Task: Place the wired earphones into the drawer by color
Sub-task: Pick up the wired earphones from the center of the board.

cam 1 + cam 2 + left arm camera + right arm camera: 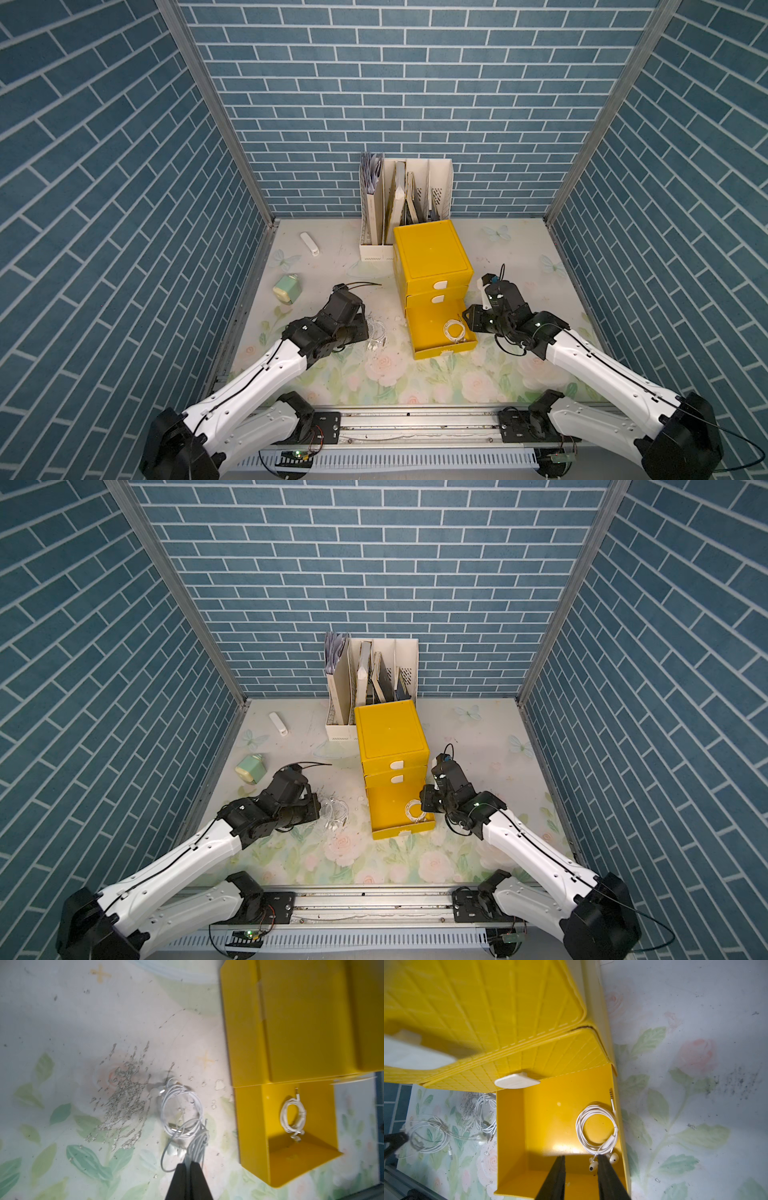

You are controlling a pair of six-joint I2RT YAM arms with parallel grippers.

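In both top views I see the cabinet [432,257] with its bottom drawer [426,332] pulled out and a white coil [454,330] lying toward its right wall. Left of the drawer, a tangle [377,332] of white earphones sits on the table [415,382]. Against the pale floral print I cannot separate its strands. The left gripper [363,332] is raised over the table with its fingers hidden under the wrist. The right gripper [473,319] hangs at the drawer's right wall.

In the left wrist view, at lower centre, the fingers are pressed together on a bundle [197,1140] of white cable. A ring [180,1105] of white cable lies just above it in the frame and overlaps it. The picture is soft, so I cannot make out the buds there.

In the right wrist view the fingers stand apart over the drawer and grip nothing. The coil is a neat loop at centre right, with its plug at the upper right. Its two buds are on the drawer floor beside one finger. At the left edge the bundle is blurred, and the left gripper is cut off.
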